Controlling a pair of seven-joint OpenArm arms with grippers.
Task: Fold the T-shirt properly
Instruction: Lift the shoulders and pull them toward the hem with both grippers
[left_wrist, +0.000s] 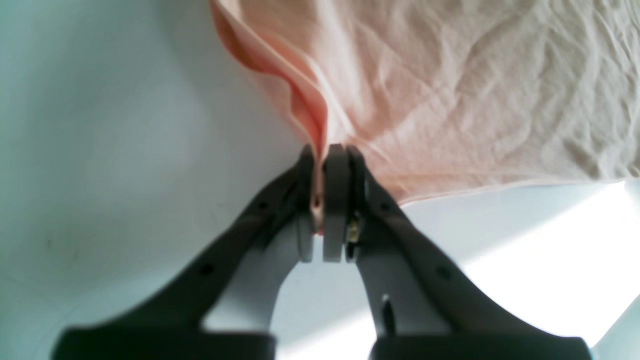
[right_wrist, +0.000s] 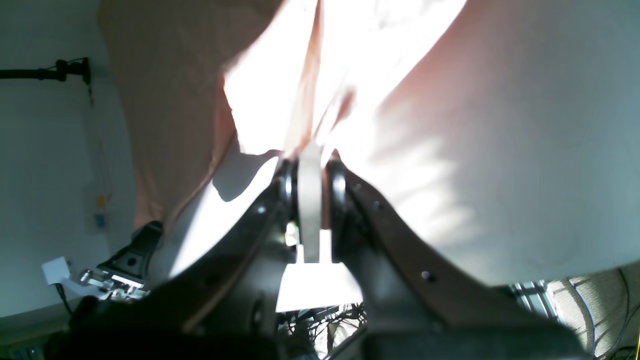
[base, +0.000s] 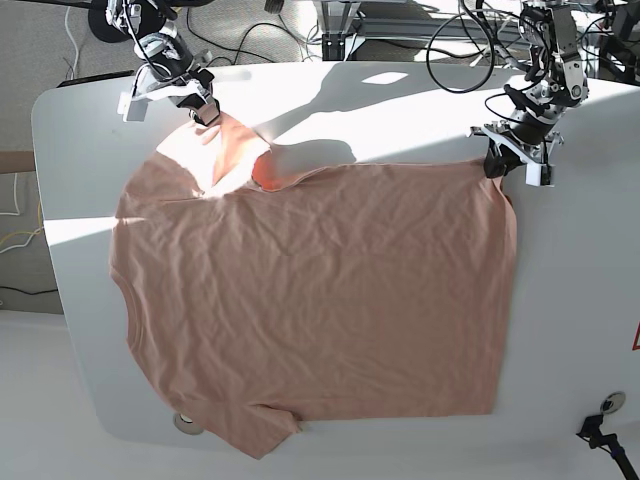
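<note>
The T-shirt (base: 310, 300) lies spread and wrinkled over the white table (base: 570, 300), its near edge lying near the bottom of the base view. At the far edge, the left gripper (base: 496, 165) at upper right is clamped on the shirt's corner, and the right gripper (base: 205, 110) at upper left pinches a raised fold of cloth. To fold well, both arms should probably lift together, keeping the far edge taut and level so no corner slips or drags.
</note>
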